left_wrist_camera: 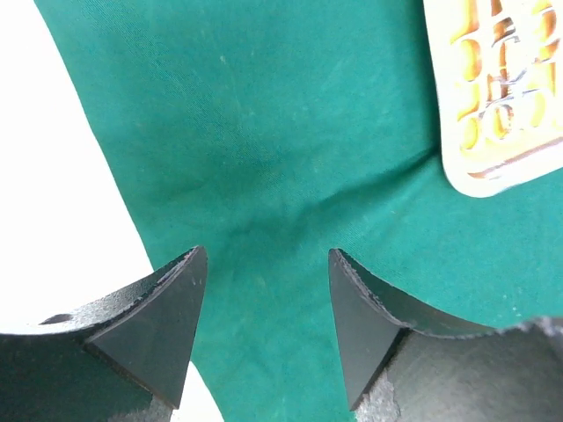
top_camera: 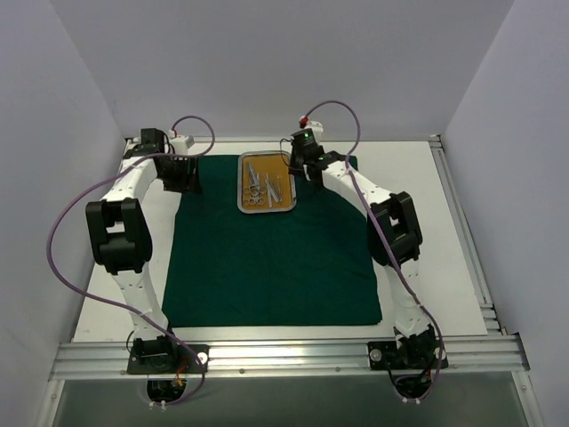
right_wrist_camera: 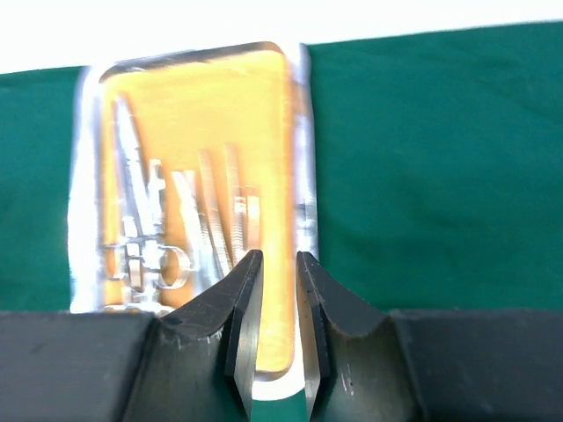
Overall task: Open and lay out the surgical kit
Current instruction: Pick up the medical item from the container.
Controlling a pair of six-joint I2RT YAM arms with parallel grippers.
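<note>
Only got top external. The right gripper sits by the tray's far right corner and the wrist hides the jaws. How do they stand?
Observer: In the right wrist view, the right gripper has its jaws a narrow gap apart over the tray, at its rim. They don't pinch it.
Operator: Left one?
Observer: The left gripper is wide open with nothing between its jaws, above the green cloth, with the tray off to one side.

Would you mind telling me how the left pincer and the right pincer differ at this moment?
The left pincer has its jaws wide apart; the right pincer shows only a narrow gap. The left pincer hangs over bare green cloth beside the tray; the right pincer sits at the tray's rim, but doesn't grip it. Both are dark and wedge-tipped.
</note>
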